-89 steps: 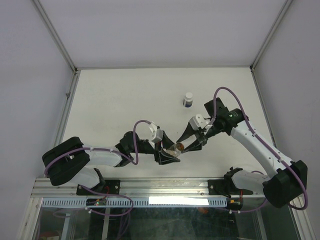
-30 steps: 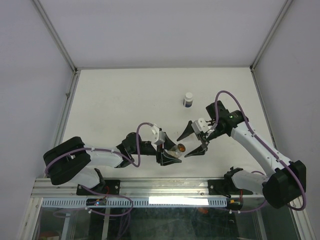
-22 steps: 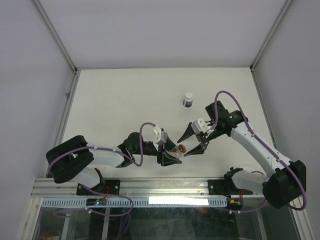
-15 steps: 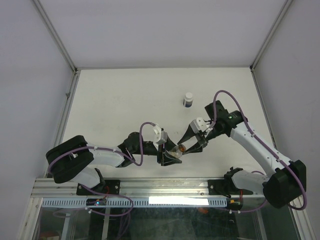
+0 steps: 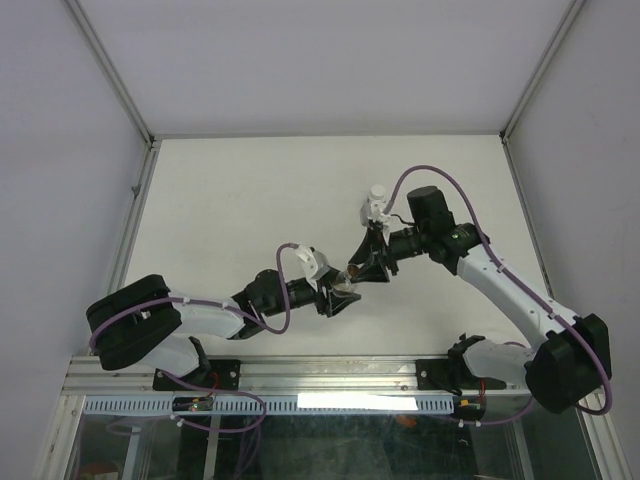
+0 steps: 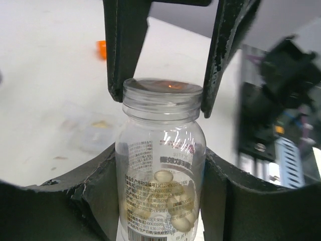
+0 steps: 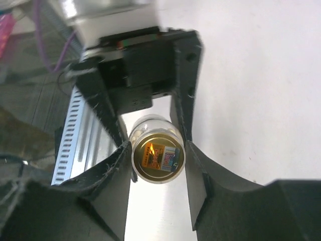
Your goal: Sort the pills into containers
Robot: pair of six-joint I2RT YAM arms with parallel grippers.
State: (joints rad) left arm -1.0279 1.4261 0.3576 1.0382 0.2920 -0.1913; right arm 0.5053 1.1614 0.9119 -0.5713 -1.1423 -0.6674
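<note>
Holding the clear pill vial (image 6: 161, 150) off the surface (image 6: 50, 75), the left gripper (image 5: 332, 297) has its jaws clamped on the 2 sides of the labelled body. The overhead view places the vial near the front middle, between the 2 arms.

The right gripper (image 7: 158, 150) meets it from the far right. Its jaws stand against both sides of the threaded neck, and contact appears on each side. In my judgement this is a 2-handed hold: the body is steadied by one arm so the other can work at the mouth.

Pale pills (image 6: 163, 175) sit low in the vial. The mouth is closed, as a gold lid with a printed orange label shows.

On the surface behind the vial lie a small orange item (image 6: 102, 49) and, nearer, a faint clear flat item (image 6: 85, 135), both too blurred to identify. A small white-capped bottle (image 5: 376, 191) stands farther back.

Sorting has, in my judgement, not yet begun.
</note>
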